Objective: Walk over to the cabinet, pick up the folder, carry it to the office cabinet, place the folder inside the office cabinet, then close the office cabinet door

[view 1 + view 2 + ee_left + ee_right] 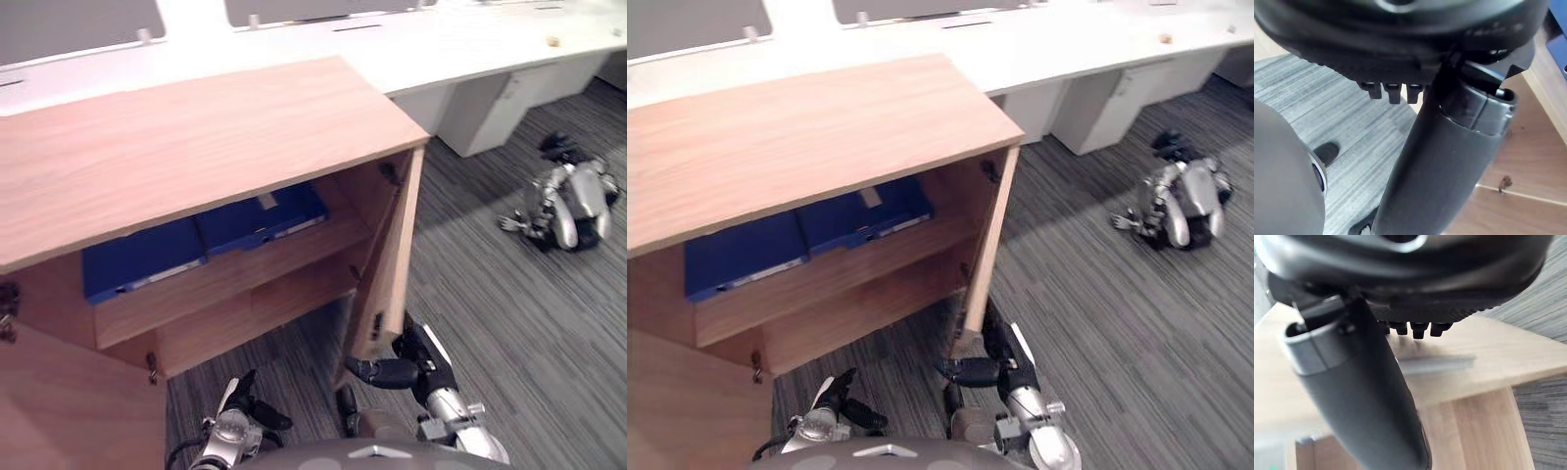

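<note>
Nearest in, the left hand hangs low over the grey carpet, fingers loose and released, nothing in them. Over on the right, the right hand is up at the bottom corner of the right door. Its thumb sticks out leftward under the door's lower edge, and its fingers lie fairly straight along the outer face, gripping nothing. Actual contact is hard to judge. That door stands partly swung out, edge-on to us. At the near left, the left door is wide open.

Moving back, the office cabinet shows its wooden top and its shelves. The task's thing is already inside: 2 blue folders lie flat side by side on the upper shelf, the left folder and the right folder, which has a pale label on top.

Further back runs a row of white desks. Far right, another robot lies on the carpet.
</note>
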Tool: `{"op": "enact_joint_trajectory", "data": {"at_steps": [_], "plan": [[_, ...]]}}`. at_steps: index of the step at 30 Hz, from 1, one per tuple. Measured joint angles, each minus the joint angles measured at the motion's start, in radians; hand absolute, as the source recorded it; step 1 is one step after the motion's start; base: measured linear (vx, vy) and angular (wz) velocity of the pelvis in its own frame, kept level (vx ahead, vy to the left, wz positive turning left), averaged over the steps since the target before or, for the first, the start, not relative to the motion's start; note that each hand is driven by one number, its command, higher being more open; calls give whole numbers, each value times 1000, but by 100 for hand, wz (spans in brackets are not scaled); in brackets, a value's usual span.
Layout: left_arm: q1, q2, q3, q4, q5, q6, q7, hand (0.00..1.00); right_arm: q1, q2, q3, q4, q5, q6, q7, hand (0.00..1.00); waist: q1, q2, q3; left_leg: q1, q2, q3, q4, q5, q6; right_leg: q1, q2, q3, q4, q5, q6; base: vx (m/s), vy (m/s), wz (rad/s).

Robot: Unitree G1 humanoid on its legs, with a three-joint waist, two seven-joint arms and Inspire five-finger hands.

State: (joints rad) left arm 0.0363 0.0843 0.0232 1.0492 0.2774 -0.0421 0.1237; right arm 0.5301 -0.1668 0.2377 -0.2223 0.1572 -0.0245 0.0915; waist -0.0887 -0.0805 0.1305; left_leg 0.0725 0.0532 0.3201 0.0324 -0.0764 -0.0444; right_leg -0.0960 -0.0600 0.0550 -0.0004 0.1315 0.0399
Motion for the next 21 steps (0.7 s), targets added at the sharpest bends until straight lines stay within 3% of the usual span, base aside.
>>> {"op": "enact_joint_trajectory", "data": {"at_steps": [5,13,21], "plan": [[-7,0,0,-1,-10,0,-1,100,-148,-1,20,48,-1,0,3,100,32,7,-4,-4,6,-61,-31,30,10,15,1,-65,-8,-14,5,82,-33,36],[2,0,8,-2,-54,0,-1,100,-342,-70,11,182,-13,-3,-31,100,47,34,-15,-20,-3,-146,-44,37,19,44,-15,-151,-27,-32,18,70,3,31],[18,-1,42,-7,-113,-1,-2,100,-487,-78,-39,345,-39,-31,-60,100,64,60,-28,-42,-16,-228,-47,55,26,67,-29,-226,-50,-34,20,-5,-4,30]]}}
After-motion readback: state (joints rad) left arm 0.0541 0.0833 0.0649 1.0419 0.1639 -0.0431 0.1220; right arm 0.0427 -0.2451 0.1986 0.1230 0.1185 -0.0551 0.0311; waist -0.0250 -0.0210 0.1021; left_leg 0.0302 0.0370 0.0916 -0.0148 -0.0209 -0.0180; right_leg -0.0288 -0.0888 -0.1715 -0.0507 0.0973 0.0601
